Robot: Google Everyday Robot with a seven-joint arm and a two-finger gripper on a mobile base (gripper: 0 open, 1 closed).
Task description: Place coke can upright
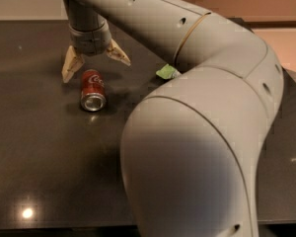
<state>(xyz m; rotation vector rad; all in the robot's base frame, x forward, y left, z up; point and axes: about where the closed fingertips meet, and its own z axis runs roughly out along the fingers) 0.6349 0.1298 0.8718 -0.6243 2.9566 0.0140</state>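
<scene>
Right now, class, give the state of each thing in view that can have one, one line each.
Small red aluminium coke can: on its side on the dark table, ungripped.
Cream two-finger gripper: open, above the can's far end.
Green snack bag: mostly hidden behind the pale robot arm.

Indoor counter space, kitchen or pantry unclear, dark glossy countertop [44,172] with a light glint [27,213], pale wall [19,1] behind it, gripper [96,70] splayed above its far left.

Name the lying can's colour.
Can: red, white script, silver end; camera view. Gripper open above it.
</scene>
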